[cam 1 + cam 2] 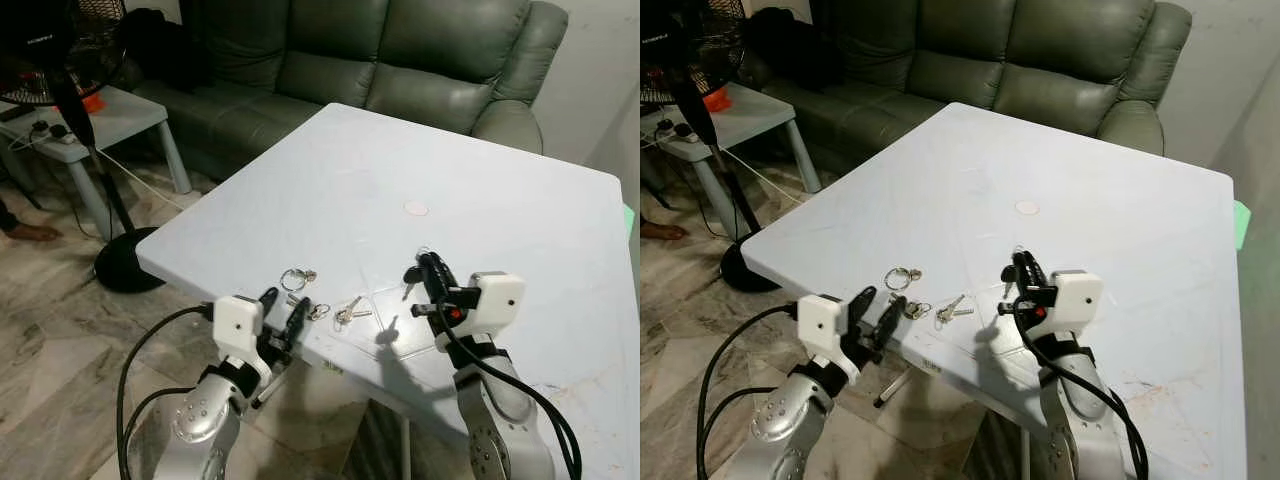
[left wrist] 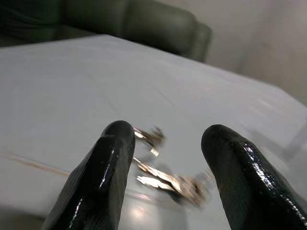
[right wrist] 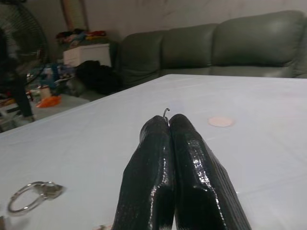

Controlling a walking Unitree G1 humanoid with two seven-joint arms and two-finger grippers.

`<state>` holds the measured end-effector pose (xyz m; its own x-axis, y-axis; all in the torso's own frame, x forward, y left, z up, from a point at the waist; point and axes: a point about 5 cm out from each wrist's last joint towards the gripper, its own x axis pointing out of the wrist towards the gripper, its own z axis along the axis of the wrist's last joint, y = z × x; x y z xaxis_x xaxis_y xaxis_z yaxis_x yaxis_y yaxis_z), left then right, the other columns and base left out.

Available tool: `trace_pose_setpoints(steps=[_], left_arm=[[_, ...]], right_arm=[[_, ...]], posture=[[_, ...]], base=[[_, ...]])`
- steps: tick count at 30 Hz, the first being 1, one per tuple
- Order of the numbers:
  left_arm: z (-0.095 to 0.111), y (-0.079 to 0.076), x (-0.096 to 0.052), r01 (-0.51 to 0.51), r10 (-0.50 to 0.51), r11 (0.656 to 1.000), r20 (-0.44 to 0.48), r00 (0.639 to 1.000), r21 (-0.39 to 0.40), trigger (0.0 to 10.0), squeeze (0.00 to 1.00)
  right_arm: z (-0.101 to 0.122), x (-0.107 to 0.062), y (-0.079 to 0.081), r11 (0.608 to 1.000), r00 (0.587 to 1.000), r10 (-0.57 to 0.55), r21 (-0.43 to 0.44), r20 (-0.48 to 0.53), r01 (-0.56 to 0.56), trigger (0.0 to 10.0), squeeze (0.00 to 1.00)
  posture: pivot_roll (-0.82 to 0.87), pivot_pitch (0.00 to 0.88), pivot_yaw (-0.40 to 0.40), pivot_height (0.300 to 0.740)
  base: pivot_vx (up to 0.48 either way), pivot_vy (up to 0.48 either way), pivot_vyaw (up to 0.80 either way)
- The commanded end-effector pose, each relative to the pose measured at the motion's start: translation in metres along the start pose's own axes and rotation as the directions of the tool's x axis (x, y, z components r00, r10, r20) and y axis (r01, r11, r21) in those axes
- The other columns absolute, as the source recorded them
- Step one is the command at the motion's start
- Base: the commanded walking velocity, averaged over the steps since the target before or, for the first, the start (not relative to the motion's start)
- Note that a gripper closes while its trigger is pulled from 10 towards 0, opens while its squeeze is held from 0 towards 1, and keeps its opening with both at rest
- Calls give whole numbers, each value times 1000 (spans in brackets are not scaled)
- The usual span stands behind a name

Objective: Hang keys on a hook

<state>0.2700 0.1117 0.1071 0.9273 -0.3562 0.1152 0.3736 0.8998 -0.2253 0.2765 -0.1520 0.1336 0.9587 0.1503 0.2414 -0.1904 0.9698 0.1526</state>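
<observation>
Keys (image 1: pixel 351 313) are seen on the desk (image 1: pixel 480 180): two bunches, at twelve o'clock of the wide-open left gripper (image 1: pixel 283 317); a black-headed key on a thin ring is pinched by the right gripper (image 1: pixel 424 270).

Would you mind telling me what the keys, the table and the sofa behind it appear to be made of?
Keys: metal, going by their bright silver glints. Table: probably white plastic, smooth, matte and slightly scuffed. Sofa: grey-green leather or an imitation, judging by its soft sheen and padded creases.
</observation>
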Motion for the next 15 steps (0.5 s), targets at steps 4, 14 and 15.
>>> trace_pose_setpoints(steps=[4, 14, 15], left_arm=[[17, 19, 5, -109, 114, 991, 58, 992, -73, 10000, 0], [35, 56, 8, -189, 190, 982, 90, 978, -22, 10000, 0], [37, 60, 9, -199, 200, 980, 91, 976, -21, 10000, 0]], right_arm=[[9, -5, -6, 999, 998, -42, -32, 53, 44, 10000, 0], [7, -5, -20, 992, 993, -108, -59, 36, 110, 10000, 0], [6, -3, -22, 991, 993, -114, -68, 30, 116, 10000, 0]], posture=[[49, 3, -9, 740], [54, 0, 0, 740], [54, 0, 1, 740]], base=[[0, 0, 0], [0, 0, 0], [0, 0, 0]])
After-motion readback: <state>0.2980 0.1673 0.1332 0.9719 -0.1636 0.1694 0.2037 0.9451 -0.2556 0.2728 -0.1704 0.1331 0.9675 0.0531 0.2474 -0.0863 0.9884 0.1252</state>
